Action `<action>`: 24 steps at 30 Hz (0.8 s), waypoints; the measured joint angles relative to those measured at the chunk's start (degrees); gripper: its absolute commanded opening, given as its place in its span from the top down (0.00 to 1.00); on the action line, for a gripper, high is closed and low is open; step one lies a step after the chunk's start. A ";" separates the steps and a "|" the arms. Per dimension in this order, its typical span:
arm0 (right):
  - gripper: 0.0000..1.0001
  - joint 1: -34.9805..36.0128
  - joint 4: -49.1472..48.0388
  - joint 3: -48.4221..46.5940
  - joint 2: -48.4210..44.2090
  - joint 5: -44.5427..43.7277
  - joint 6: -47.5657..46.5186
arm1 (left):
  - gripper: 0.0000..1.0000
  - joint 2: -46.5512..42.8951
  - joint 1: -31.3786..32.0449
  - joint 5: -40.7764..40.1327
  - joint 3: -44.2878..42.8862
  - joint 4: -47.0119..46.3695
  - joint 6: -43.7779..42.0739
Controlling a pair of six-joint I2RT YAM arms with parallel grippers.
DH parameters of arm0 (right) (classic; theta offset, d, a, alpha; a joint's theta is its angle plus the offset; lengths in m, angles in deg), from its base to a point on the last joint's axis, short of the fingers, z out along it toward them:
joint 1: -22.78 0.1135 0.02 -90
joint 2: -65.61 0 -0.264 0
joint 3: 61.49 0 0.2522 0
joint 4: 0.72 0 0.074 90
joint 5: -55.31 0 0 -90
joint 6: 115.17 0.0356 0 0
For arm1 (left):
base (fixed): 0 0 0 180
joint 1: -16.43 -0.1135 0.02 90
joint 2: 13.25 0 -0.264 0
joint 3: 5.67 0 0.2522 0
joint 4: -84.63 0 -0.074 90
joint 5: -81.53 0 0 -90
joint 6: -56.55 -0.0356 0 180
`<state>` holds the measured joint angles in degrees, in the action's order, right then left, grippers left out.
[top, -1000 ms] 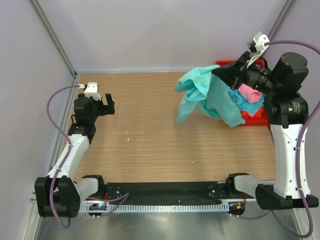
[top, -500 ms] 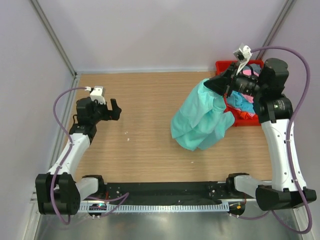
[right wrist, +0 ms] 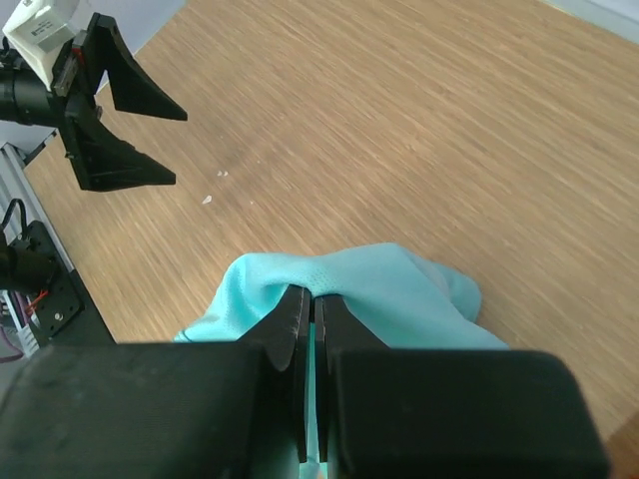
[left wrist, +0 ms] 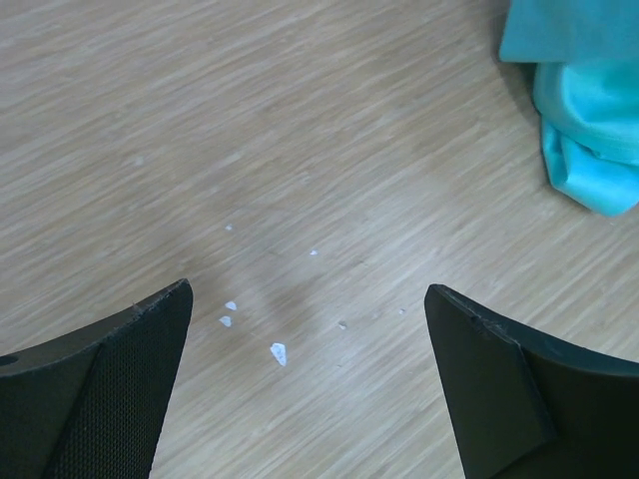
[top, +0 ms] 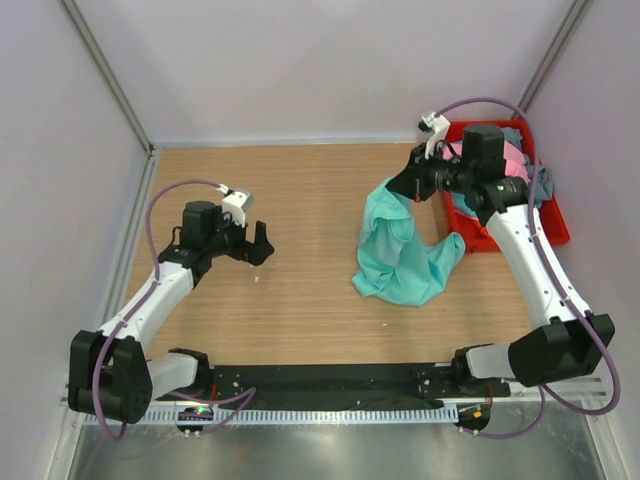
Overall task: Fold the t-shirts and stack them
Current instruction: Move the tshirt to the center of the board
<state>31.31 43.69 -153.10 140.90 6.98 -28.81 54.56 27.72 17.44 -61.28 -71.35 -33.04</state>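
A teal-green t-shirt [top: 400,250] hangs crumpled from my right gripper [top: 400,187], with its lower part resting on the table right of centre. The right wrist view shows the jaws pressed together on a fold of the teal cloth [right wrist: 369,284]. My left gripper [top: 255,243] is open and empty over bare wood at the left. Its fingertips [left wrist: 130,349] frame the table, and a corner of the teal shirt [left wrist: 584,110] shows at that view's top right. Pink [top: 512,160], turquoise-blue [top: 478,205] and grey-blue [top: 538,180] shirts lie in the bin.
A red plastic bin [top: 555,222] stands at the back right corner of the wooden table [top: 300,180]. Small white specks [left wrist: 278,351] lie on the wood under my left gripper. Grey walls close in the back and sides.
My right gripper has carried the teal shirt out of the bin, down and leftward until it rests on the table. My left gripper has moved rightward toward the centre.
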 measured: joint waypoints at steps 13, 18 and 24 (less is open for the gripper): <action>0.99 17.27 2.64 -9.79 18.36 -2.78 -3.61 | 0.01 -2.01 -0.44 -3.23 -8.81 2.47 -0.79; 0.99 25.42 12.83 -30.34 27.43 -2.71 -5.62 | 0.01 -5.49 -2.21 -6.75 -8.17 5.90 -2.16; 0.99 31.74 14.80 -50.80 29.27 2.84 -6.84 | 0.00 -8.94 -9.49 -13.07 -4.07 6.23 -1.92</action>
<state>63.05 58.49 -203.89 170.16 9.82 -35.65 45.62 18.23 4.37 -65.34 -65.12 -34.97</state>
